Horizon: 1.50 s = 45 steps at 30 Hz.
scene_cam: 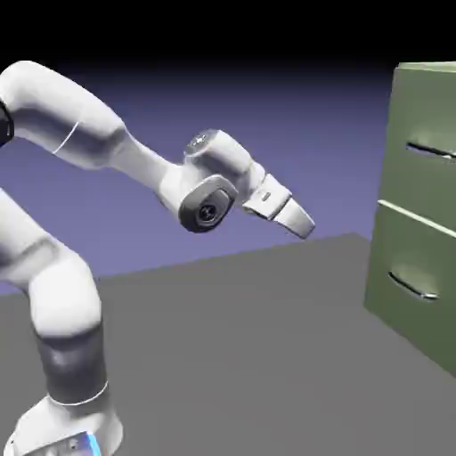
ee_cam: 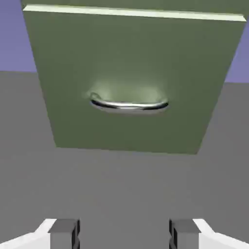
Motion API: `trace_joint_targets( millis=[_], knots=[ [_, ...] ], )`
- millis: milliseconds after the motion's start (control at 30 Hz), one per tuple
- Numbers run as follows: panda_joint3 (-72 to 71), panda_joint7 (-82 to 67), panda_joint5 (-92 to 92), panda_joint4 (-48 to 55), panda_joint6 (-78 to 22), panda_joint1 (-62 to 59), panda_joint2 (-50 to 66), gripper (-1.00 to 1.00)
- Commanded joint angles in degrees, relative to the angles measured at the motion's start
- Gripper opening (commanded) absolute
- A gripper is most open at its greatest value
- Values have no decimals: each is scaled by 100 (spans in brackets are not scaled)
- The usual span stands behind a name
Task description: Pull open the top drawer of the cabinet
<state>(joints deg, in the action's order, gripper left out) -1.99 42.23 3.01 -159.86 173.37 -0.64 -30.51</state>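
Note:
The olive-green cabinet (scene_cam: 426, 69) stands at the exterior view's right edge. Its top drawer (scene_cam: 429, 116) is flush with the front, and its slim silver handle (scene_cam: 434, 150) is partly cut off by the frame. My gripper (scene_cam: 305, 226) hangs in mid-air well to the left of the cabinet, tilted down toward it and touching nothing. In the hand view the gripper (ee_cam: 124, 234) is open, its grey fingertips (ee_cam: 63, 232) wide apart with only floor between them. That view looks at the lower drawer (ee_cam: 131, 58) and its handle (ee_cam: 129, 104). The top drawer shows there only as a thin strip (ee_cam: 131, 3).
The lower drawer (scene_cam: 405, 267) with its identical handle (scene_cam: 411, 285) is also shut. The grey floor (scene_cam: 267, 356) stretches between the arm's base and the cabinet.

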Motion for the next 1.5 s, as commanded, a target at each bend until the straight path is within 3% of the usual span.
trace_joint_targets(
  millis=[0,1467],
  knots=[
    [-166,-19,250,95,-53,-110,179,0],
    [-7438,-845,11213,4258,-2385,-4941,8028,0]
  ],
)
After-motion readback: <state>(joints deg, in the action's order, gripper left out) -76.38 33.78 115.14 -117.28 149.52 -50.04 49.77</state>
